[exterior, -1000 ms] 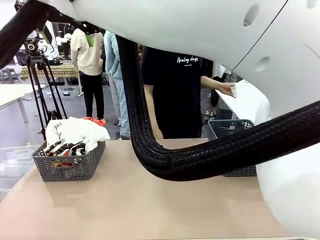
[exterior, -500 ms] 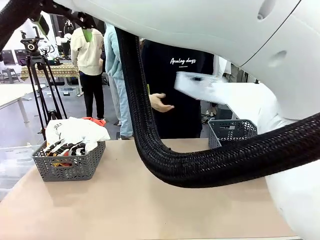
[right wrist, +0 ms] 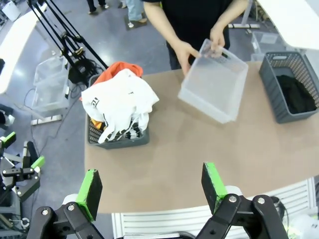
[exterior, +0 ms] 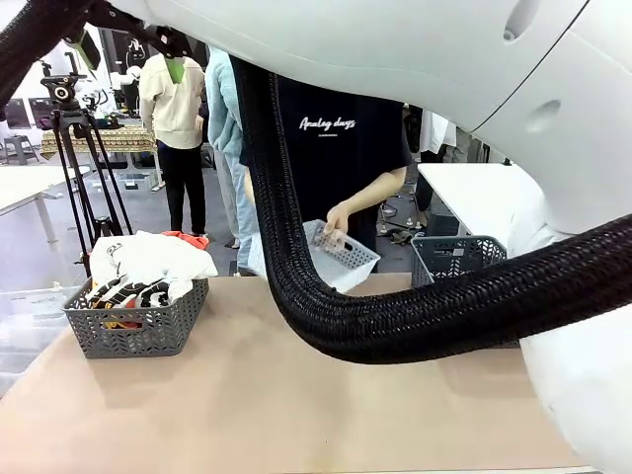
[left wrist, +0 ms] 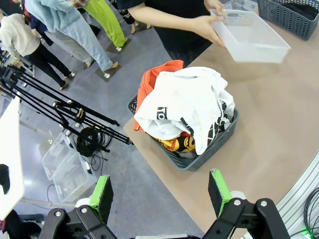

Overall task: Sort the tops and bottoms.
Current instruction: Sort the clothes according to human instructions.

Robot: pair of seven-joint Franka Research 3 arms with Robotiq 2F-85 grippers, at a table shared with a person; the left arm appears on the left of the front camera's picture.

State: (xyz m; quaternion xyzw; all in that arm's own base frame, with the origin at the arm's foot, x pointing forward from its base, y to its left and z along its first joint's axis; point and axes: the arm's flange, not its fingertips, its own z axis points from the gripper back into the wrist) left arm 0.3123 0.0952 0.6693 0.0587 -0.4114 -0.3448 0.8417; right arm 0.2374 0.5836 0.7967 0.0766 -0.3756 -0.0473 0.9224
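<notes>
Middle of the front view blocked by a thick black cable sleeve (exterior: pixel 395 316) and white arm casing (exterior: pixel 395 49), hiding part of the table (exterior: pixel 247 405) behind. Clear bin (exterior: pixel 341 255) half covered by that sleeve at frame centre. Dark grey basket (exterior: pixel 459 259) at right cut by the sleeve too; contents unreadable there. Orange top (left wrist: pixel 159 79) mostly buried under the white top (left wrist: pixel 189 104) in the left wrist view. Person's hand (left wrist: pixel 212 6) clipped by the upper edge.
</notes>
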